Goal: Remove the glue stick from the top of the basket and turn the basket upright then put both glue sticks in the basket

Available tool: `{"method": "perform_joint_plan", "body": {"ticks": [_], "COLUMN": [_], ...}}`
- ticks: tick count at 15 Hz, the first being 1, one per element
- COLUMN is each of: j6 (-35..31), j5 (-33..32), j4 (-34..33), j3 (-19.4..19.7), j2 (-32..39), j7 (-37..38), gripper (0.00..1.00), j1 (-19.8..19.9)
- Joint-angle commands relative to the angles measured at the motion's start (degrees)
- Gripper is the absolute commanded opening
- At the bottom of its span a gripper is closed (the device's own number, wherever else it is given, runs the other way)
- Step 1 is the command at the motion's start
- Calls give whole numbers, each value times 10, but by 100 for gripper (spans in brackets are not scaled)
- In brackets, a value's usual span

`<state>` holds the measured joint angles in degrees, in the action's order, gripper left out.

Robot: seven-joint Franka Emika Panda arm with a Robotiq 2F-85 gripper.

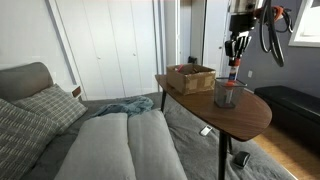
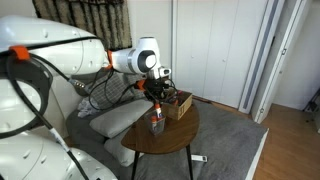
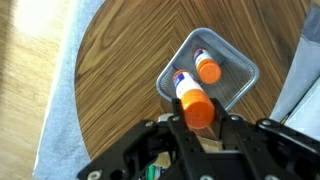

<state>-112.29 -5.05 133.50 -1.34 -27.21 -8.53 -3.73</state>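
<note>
Currently claw [image 3: 198, 123] partly closed, pinching a glue stick [image 3: 197, 106] right over the open basket [image 3: 233, 72]; second glue stick [image 3: 207, 70] already lies inside it. Basket stands upright on round wooden counter [image 3: 110, 90], near cardboard box [image 1: 190, 77], arm above in both exterior views

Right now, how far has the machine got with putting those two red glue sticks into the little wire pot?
Done: the basket stands upright on the round table, and one glue stick lies inside it. In hand: the gripper holds the second glue stick just above the basket's opening. Left: lower it in, let go and back away.
</note>
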Motion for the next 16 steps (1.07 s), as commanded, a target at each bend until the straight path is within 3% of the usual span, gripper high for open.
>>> {"method": "perform_joint_plan", "body": {"ticks": [1, 16], "j6": [-15, -76], "j5": [5, 26], "j4": [5, 17], "j3": [2, 3], "j2": [16, 65], "j7": [3, -4], "gripper": [8, 8], "j1": [0, -4]}}
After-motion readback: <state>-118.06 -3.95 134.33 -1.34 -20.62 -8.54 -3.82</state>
